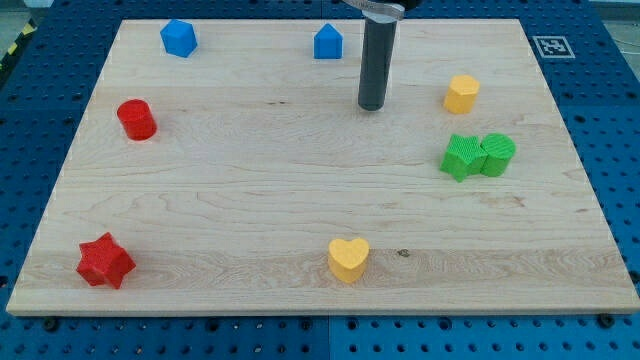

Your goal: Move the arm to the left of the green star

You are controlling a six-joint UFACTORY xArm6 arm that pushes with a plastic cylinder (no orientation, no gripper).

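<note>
In the camera view, my tip rests on the wooden board in the upper middle, a little toward the view's right. The rod is straight and dark, with no jaws or fingers to open or close, and it has hold of nothing; no block touches it.

The green star lies at the view's right side, below and to the right of my tip and well apart from it. Its right edge touches a green cylinder, so the 2 green blocks sit as a pair. The board between my tip and the star's left side is bare wood, with no block lying across that stretch.

A yellow hexagon-like block stands above the green pair, near them but apart, and to the right of my tip at about the same height. A blue house-shaped block sits just up and left of the rod, close to it but not touching. A second blue block, with several angled sides, is near the top left corner.

On the view's left, a red cylinder stands alone. A red star lies near the bottom left corner. A yellow heart lies at the bottom middle, far below my tip.

Around the board is a blue perforated table. A black-and-white marker tag is at the board's top right corner.
</note>
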